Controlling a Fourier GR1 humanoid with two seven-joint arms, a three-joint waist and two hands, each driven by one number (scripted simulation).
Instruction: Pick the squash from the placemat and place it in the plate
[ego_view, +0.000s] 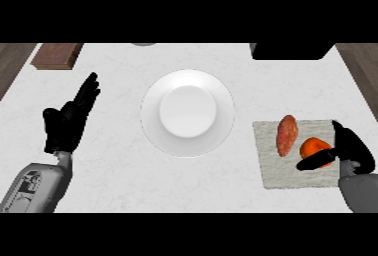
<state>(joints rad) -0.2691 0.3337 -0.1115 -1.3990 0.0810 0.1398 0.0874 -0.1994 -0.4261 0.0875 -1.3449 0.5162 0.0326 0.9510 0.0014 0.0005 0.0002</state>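
Note:
An orange squash (313, 146) lies on the grey placemat (280, 175) at the right, beside a longer reddish-brown vegetable (287, 135). My right hand (353, 150) is at the squash's near right side. Its fingers (344, 137) run straight along the squash's right edge and its thumb (317, 161) lies across the near edge, so the squash sits between them. The hand looks open. A white plate (187, 145) stands in the middle of the counter with nothing on it. My left hand (68, 120) rests open at the left, fingers pointing away.
A brown wooden block (57, 55) sits at the far left corner. A black object (291, 51) stands at the far right edge. A grey rim (145, 44) shows at the far edge. Bare white counter lies between the plate and the placemat.

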